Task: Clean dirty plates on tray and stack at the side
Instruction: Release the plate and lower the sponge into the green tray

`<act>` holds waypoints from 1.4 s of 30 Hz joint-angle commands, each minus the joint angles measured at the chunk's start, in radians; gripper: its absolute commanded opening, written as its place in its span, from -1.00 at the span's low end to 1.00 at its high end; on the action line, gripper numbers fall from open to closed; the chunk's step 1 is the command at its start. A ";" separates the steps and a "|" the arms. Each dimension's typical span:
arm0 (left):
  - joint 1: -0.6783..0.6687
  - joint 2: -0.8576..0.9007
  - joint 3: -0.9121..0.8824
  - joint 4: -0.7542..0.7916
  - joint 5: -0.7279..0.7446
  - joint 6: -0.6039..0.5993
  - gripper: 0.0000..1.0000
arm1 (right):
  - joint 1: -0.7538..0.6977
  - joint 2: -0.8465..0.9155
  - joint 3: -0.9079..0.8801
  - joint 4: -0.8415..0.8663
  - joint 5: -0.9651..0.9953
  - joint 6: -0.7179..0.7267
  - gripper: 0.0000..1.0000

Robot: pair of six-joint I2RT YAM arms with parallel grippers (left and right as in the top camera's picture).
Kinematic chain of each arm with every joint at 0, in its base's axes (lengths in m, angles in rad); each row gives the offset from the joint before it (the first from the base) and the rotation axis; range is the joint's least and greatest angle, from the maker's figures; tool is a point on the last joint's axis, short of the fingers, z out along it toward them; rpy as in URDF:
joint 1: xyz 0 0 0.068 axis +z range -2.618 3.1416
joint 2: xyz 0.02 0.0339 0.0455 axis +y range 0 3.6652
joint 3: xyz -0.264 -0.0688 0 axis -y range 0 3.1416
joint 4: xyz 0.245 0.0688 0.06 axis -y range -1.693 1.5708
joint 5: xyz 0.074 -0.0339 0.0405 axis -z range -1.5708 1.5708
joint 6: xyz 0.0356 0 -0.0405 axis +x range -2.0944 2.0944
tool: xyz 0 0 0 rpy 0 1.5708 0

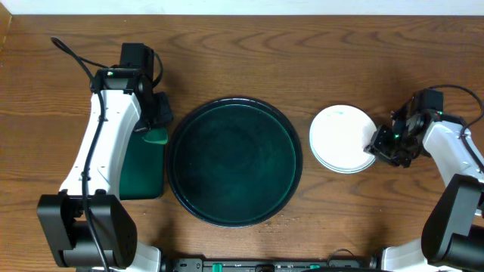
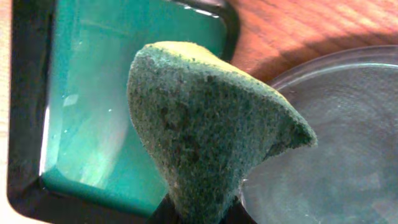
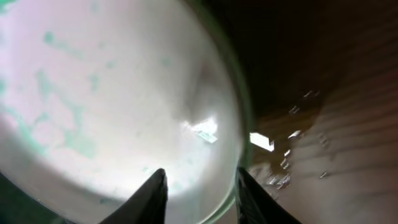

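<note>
Plates stacked near the desk's right edge, off the tray; right fingers parted at the top rim — faint teal smears show; left fingers clenched on the sponge; right arm best withdrawn outward, level, lest the stack shift.

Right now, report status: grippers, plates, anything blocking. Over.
Left gripper shut on green sponge, over the rectangular tray. Right gripper open, fingers at the rim of the stacked plates. Round tray bare; top plate shows teal smears. Nothing blocking.
</note>
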 commanded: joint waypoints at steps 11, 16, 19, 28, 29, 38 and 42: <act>0.165 0.009 -0.010 -0.020 -0.088 0.158 -0.86 | 0.109 -0.187 0.175 -0.070 -0.055 -0.087 0.77; 0.190 0.019 -0.073 0.068 -0.090 0.207 -0.86 | 0.167 -0.185 0.174 -0.062 0.000 -0.087 0.82; 0.189 0.041 -0.124 0.135 -0.090 0.275 -0.86 | 0.192 -0.185 0.174 -0.057 0.011 -0.087 0.86; 0.189 0.139 -0.200 0.203 -0.085 0.310 -0.43 | 0.201 -0.185 0.174 -0.060 0.010 -0.086 0.87; 0.189 0.139 -0.200 0.202 -0.085 0.309 -0.30 | 0.201 -0.185 0.174 -0.060 0.010 -0.086 0.98; 0.188 0.049 -0.116 0.101 -0.077 0.240 0.10 | 0.201 -0.197 0.177 -0.075 -0.005 -0.071 0.99; 0.188 -0.081 -0.042 0.005 -0.006 0.237 0.10 | 0.197 -0.251 0.197 -0.111 0.010 -0.077 0.99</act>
